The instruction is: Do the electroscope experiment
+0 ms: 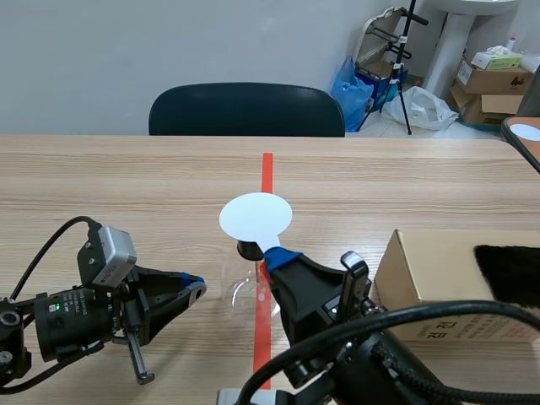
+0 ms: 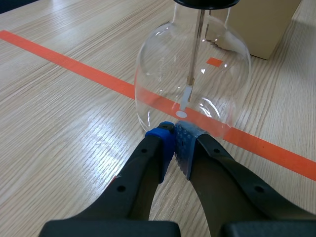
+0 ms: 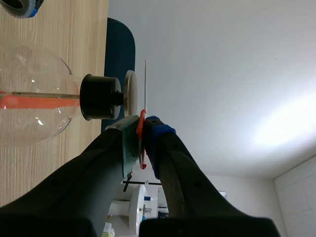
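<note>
Pinches thin white round disc in right gripper above black stopper of clear glass flask; rests closed, empty left gripper beside flask base

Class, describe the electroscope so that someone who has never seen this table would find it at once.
Take the wooden table and follow the orange-red tape line down its middle toward the robot. On that line, beneath a white disc, stands the electroscope: a clear round glass flask with a black stopper and a thin rod inside. Unlike the cardboard box nearby, it alone is see-through.
</note>
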Robot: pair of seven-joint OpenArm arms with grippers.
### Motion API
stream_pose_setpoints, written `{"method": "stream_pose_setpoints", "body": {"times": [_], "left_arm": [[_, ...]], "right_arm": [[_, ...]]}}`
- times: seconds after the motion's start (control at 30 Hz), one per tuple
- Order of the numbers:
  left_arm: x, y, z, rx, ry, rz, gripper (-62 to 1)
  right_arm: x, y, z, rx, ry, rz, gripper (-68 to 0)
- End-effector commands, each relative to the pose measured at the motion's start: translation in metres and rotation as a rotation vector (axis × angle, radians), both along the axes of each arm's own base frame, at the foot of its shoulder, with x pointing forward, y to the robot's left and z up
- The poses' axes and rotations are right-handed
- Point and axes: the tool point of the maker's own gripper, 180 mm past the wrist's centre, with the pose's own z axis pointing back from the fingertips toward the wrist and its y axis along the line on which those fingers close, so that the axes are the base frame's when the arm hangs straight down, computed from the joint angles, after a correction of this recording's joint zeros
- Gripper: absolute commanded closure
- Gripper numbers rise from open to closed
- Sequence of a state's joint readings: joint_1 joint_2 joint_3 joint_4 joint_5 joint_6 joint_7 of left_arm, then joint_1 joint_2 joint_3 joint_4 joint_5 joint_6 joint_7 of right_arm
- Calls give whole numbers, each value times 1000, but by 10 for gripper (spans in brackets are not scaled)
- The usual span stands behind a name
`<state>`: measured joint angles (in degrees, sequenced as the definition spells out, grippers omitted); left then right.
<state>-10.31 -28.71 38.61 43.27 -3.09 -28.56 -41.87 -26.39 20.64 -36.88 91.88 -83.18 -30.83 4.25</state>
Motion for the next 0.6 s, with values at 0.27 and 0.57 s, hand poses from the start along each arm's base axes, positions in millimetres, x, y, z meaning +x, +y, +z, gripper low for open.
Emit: {"method": "stream_pose_setpoints", "body": {"times": [0.27,0.57], "left_arm": [[4,-7,11,-41,-23,-1,-30],[3,-7,10,-37,-19,-1,-30]], "right_arm": [[10,-9,9,11,-36,-57,-11],[29,-41,11,18,-42,-266,-11]]}}
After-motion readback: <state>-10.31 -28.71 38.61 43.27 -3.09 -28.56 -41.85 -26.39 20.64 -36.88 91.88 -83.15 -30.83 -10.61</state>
